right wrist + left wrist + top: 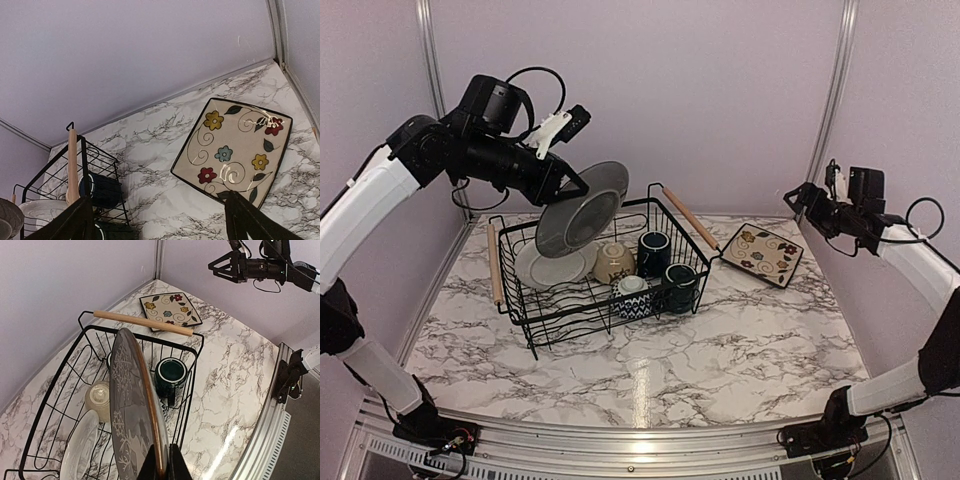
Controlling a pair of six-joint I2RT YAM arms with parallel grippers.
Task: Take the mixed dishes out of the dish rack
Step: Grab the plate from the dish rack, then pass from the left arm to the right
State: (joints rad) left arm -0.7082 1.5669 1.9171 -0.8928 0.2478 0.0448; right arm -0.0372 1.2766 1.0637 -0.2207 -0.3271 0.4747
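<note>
Showing from left wrist: snowflaked plate [129, 405]

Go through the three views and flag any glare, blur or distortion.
Top external view: a bright reflected streak on the marble table near the front edge. Left wrist view: the grey plate fills the foreground, its near rim slightly soft, the left gripper only a dark shape. Right wrist view: small glints on the square floral plate; otherwise sharp.
</note>
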